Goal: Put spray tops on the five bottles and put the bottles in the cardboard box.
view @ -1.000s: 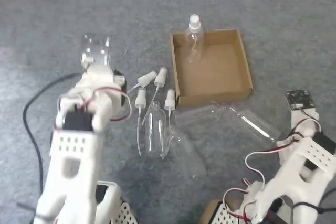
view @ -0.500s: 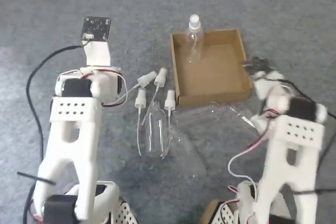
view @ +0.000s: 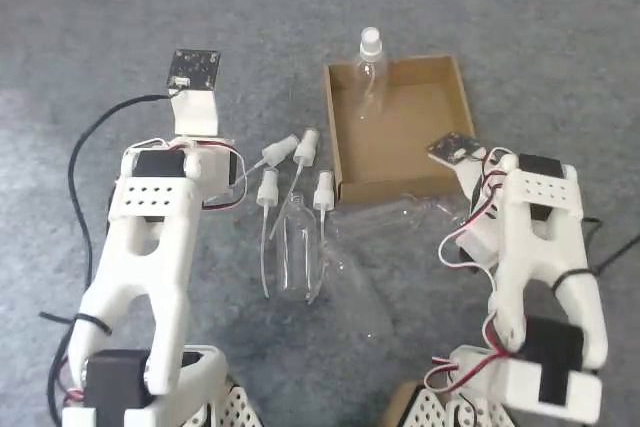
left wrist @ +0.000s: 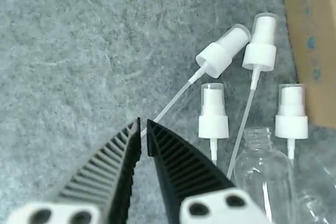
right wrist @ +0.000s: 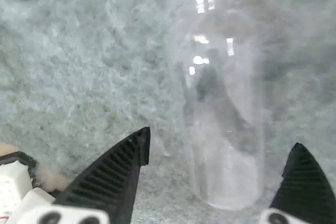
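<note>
Several white spray tops [left wrist: 213,111] lie loose on the grey carpet, left of the cardboard box [view: 455,122]. My left gripper [left wrist: 143,125] hangs just above the carpet beside them, shut on nothing, its tips near the dip tube of one top [left wrist: 223,51]. One bottle with a spray top [view: 370,67] stands in the box's far left corner. Clear uncapped bottles [view: 298,245] lie in front of the box. My right gripper [right wrist: 220,148] is open, straddling one lying clear bottle [right wrist: 226,124] without gripping it.
The box's near wall [view: 405,187] stands close behind the lying bottles. The right arm [view: 540,237] leans over the bottles at the front right; the left arm [view: 160,217] stands left of the spray tops. Open carpet [view: 80,57] lies at the far left.
The right arm has swung from the front right edge up and over the lying bottles by the box. The left arm has pulled back and tilted down toward the spray tops.
</note>
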Controlling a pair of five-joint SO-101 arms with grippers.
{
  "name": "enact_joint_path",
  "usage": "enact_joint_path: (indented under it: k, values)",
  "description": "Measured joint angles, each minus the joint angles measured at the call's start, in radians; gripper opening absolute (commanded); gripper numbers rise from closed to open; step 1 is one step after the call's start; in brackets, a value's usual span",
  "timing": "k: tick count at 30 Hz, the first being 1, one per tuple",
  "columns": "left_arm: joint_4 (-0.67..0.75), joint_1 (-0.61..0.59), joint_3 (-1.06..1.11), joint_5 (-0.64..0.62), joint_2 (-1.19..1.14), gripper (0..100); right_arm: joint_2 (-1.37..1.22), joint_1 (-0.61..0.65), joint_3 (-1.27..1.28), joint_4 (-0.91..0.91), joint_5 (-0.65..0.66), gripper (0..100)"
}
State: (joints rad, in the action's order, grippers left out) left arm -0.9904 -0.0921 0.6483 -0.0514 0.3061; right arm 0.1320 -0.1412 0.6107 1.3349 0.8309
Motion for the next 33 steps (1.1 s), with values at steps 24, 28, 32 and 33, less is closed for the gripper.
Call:
enact_joint_path:
  k: [24,28,32,33]
  values:
    - [-0.015,0.11,-0.071,0.064,-0.098,1,-0.138,-0.446,-0.044,-0.173,-0.014,1.2]
    - [-0.092,0.141,-0.219,0.063,-0.281,4,-0.138,-0.454,-0.057,-0.175,-0.014,1.2]
    - [-0.112,0.146,-0.338,0.068,-0.448,10,-0.138,-0.473,-0.061,-0.176,0.018,1.2]
    - [-0.112,0.146,-0.348,0.068,-0.468,10,-0.138,-0.482,-0.061,-0.176,0.026,1.2]
